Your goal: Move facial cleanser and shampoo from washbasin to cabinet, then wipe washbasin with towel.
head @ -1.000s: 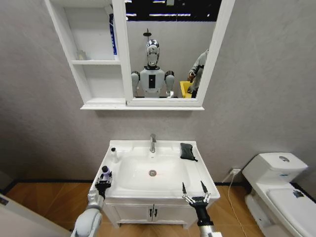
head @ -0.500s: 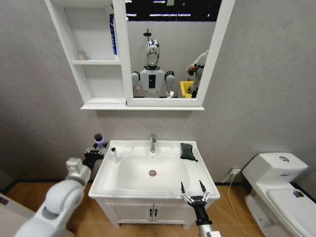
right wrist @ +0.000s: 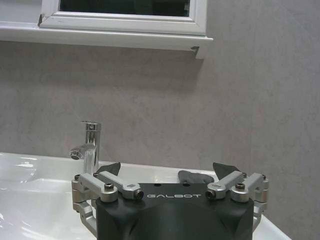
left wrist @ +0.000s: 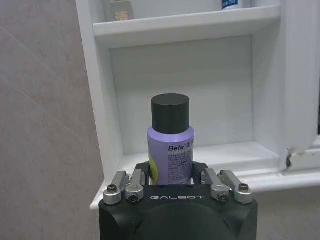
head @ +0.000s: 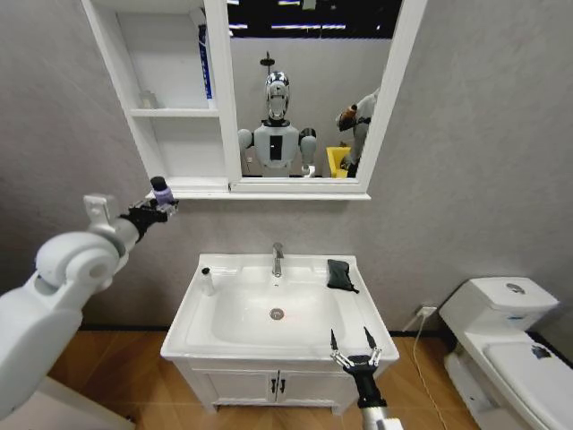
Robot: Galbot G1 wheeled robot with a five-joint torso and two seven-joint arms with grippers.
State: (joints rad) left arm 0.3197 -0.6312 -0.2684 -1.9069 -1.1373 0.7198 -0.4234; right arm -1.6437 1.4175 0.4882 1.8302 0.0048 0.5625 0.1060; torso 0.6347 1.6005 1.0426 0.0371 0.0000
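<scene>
The cabinet hangs above the washbasin, its lower compartment bare. The left gripper, clamped on a purple bottle, hovers just off the cabinet's bottom-left corner. The right gripper waits spread at the basin's front edge, near the towel. A small bottle, possibly cleanser, stands at the basin's left rim.

Purple bottle: lower part hidden between the jaws of the left gripper; label print is cut by the gripper body, only "Befe" can be read.
Towel: just beyond the open jaws of the right gripper, mostly hidden behind the gripper body.
Small white bottle: too small to read.
Items on upper shelf: above the jaws, cut off by the picture's edge.
</scene>
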